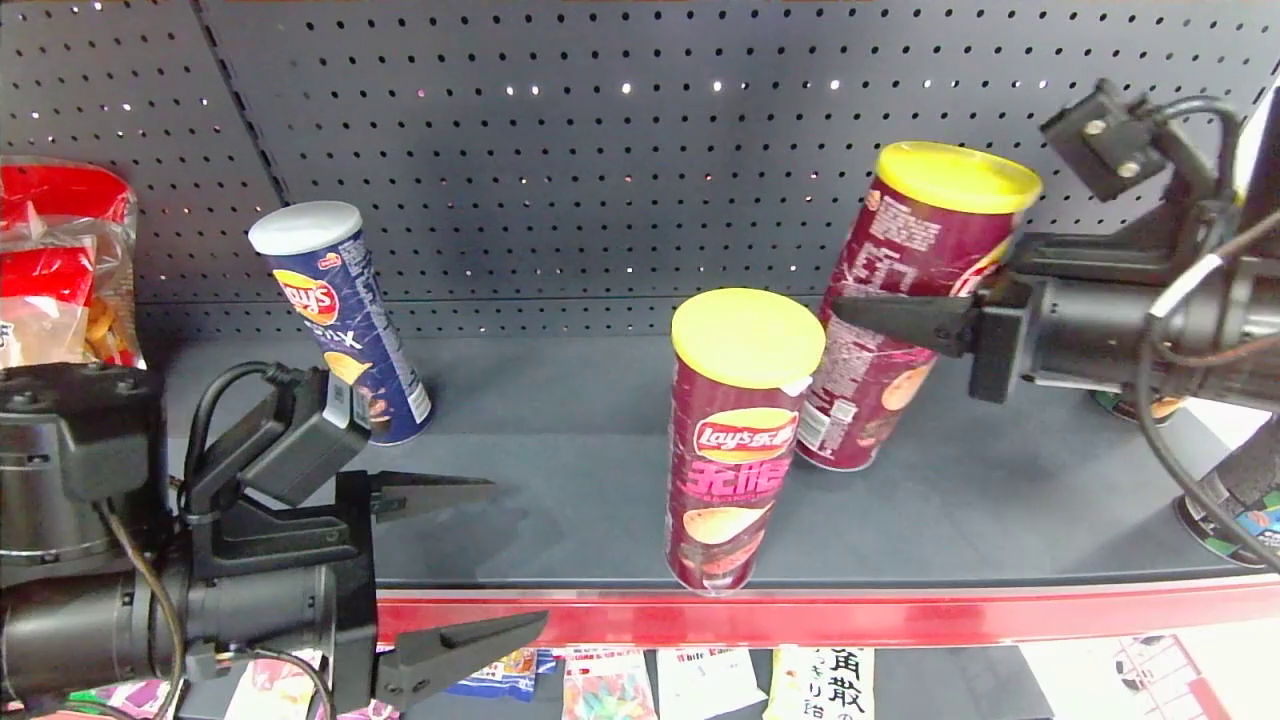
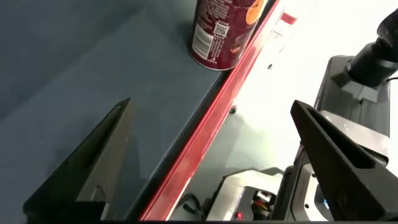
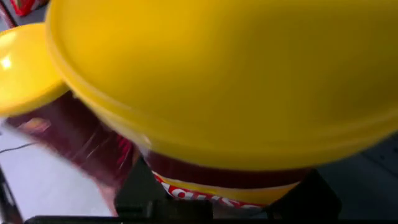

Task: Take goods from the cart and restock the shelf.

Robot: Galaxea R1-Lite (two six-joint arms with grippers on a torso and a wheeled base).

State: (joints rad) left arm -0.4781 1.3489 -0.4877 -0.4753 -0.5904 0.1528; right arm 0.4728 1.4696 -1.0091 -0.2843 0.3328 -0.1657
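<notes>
Cans first: three on the shelf, two maroon with yellow lids and one blue with a white lid, plus dark ones partly hidden at the right end.

Nearest in, left of the front can, the left gripper hangs at the red lip. Its jaws are spread wide with nothing between them. One finger sits over the shelf and the other out past the lip. The left wrist view agrees: the gripper gapes across the edge, and the front can is well clear of both fingers.

That front can stands upright right at the lip.

Just behind it and to its right is the second maroon can, and it's leaning, its lid tipped away from the front can. The right gripper has it clamped around the upper body, with one finger across its near side. Whether its base touches the shelf, I can't tell. In the right wrist view its lid looms large, with the front can's lid beside it.

Farther back, well left of the front can, the blue can stands alone, clear of the pegboard.
</notes>
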